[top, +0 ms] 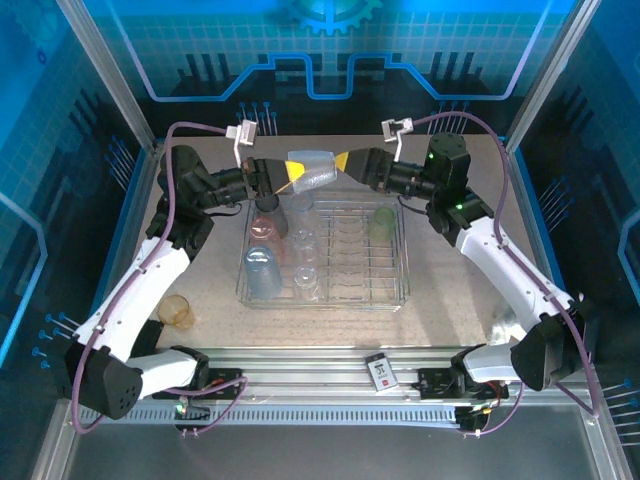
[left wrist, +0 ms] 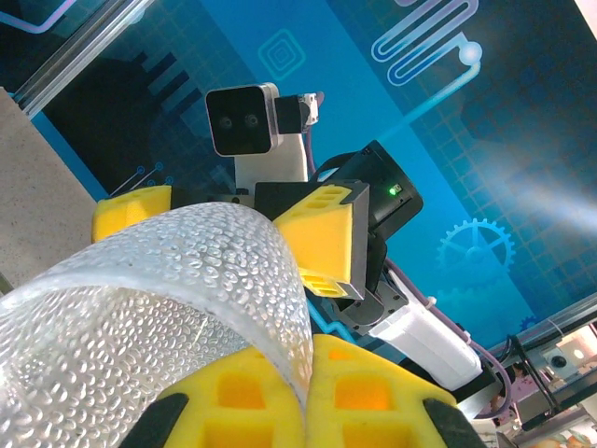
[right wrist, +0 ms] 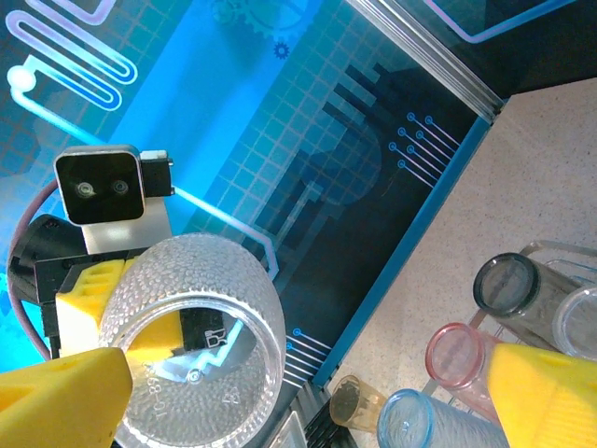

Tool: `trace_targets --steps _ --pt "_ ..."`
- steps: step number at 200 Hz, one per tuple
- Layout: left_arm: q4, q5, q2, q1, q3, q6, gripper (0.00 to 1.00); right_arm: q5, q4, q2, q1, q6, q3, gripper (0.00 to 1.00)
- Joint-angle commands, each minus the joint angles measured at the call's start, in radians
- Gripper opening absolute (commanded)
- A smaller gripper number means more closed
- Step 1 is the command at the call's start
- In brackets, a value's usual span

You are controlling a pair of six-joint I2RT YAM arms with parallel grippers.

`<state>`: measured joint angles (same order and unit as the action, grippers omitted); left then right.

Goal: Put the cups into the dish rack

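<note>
One clear dimpled cup (top: 312, 172) hangs horizontal, long axis left to right, above the dish rack's (top: 330, 303) far edge. The left gripper (top: 288, 173) is clenched on its left end. The right gripper (top: 343, 160) is spread wide, straddling its right end without gripping.

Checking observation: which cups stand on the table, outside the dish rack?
The amber cup, alone left of the dish rack, and a clear cup right of it; the others sit inside it or are held aloft.

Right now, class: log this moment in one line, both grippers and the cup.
left gripper: shut on clear cup | right gripper: open, astride it | clear cup: midair near dish rack's far edge
</note>
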<state>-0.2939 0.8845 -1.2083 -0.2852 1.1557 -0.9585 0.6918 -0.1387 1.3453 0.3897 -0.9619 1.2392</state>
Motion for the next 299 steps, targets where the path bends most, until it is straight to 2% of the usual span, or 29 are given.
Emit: trace_targets --steps 1,52,122,158,210,254,299 --pt "0.055 0.038 -0.014 -0.025 -0.019 0.04 0.0 0.025 -0.084 -0.047 0.003 -0.022 -0.002 1.0" --pt "0.047 0.036 -0.023 -0.025 -0.021 0.034 0.0 0.029 -0.105 -0.058 0.0 -0.032 -0.007 1.0" --pt "0.07 0.03 -0.014 -0.025 -0.028 0.049 0.0 -0.05 -0.211 -0.118 -0.033 -0.067 -0.088 1.0" --pt "0.068 0.027 -0.016 -0.025 -0.025 0.048 0.0 0.015 -0.171 -0.077 -0.019 -0.069 -0.057 1.0" --pt "0.055 0.028 -0.014 -0.025 -0.019 0.037 0.0 0.047 0.06 -0.008 0.035 0.054 0.027 1.0" --pt "0.05 0.027 -0.011 -0.025 -0.022 0.034 0.0 0.099 0.012 0.043 0.08 0.042 0.052 1.0" --pt "0.047 0.021 -0.01 -0.024 -0.027 0.039 0.0 0.131 -0.048 0.06 0.089 -0.001 0.046 0.9"
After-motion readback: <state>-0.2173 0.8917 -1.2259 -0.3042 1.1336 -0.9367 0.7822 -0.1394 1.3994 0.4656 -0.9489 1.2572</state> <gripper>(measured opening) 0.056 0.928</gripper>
